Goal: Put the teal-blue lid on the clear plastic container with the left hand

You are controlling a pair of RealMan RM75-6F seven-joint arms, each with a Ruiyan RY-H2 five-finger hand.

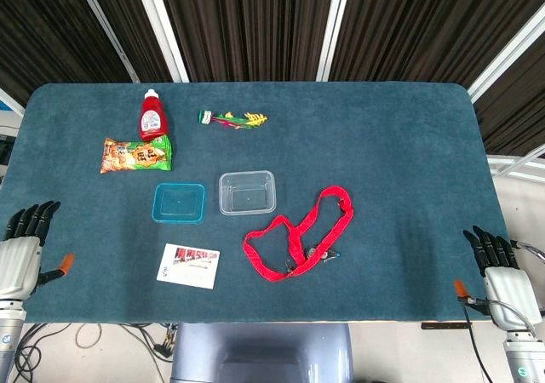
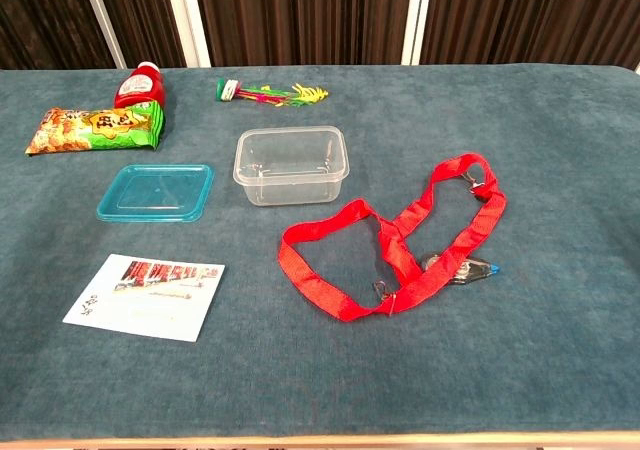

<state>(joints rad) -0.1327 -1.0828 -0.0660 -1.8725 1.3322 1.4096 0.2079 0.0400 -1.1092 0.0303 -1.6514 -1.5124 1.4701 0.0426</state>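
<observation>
left hand [image 1: 24,245] open at table edge, right hand [image 1: 502,268] likewise

Teal-blue lid [image 1: 179,202] flat just left of clear plastic container [image 1: 248,192]

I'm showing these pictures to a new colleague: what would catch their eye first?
Probably the bright red fabric lanyard looped across the table's middle-right. Next, the clear plastic container standing open at the centre with the flat teal-blue lid lying apart on its left, and the red sauce bottle at the far left.
</observation>
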